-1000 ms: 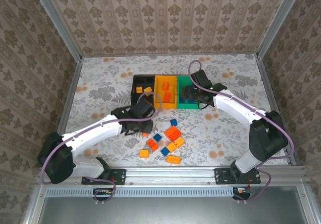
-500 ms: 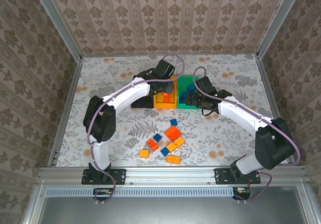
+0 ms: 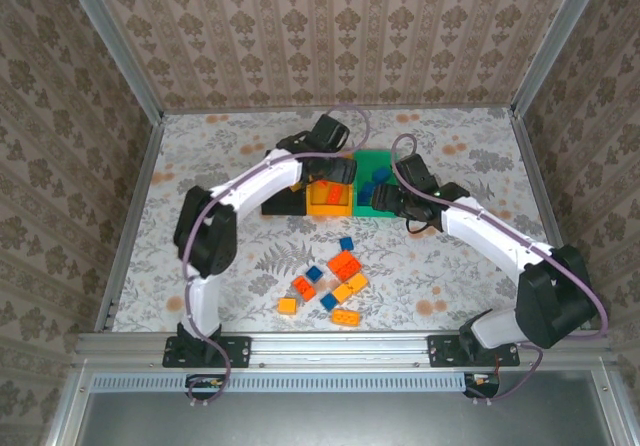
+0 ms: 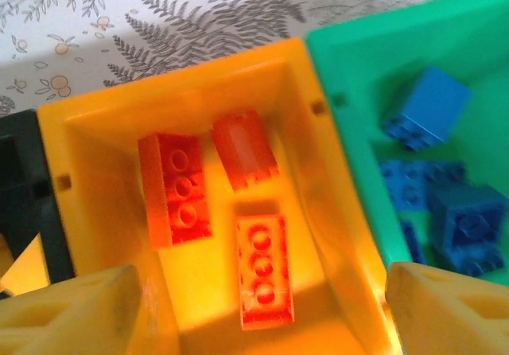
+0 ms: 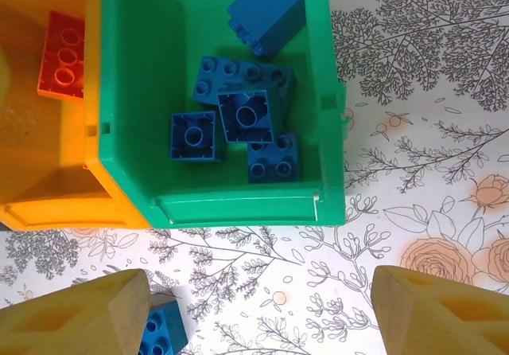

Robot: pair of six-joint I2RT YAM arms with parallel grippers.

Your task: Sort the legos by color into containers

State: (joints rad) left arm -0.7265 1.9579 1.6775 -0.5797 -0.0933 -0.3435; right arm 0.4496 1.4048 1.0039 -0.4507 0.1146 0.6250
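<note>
Left gripper (image 4: 258,311), fingers spread wide and empty, over the orange bin (image 4: 334,204) at frame centre; three red bricks (image 4: 176,188) lie inside. Right gripper (image 5: 258,314), also open and empty, near the green bin (image 5: 334,132) holding blue bricks (image 5: 246,116). Loose legos (image 3: 340,281) lie lower centre.

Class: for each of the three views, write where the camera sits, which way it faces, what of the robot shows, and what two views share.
Top external: above and behind the bases, facing down over the table; both arms entire, left pincer, right pincer.
Left wrist: faces down into the orange-yellow bin holding red-orange bricks; its fingertips below.
Right wrist: faces down into the green bin holding blue bricks; its fingertips below.
Shared: both wrist views show both bins.
</note>
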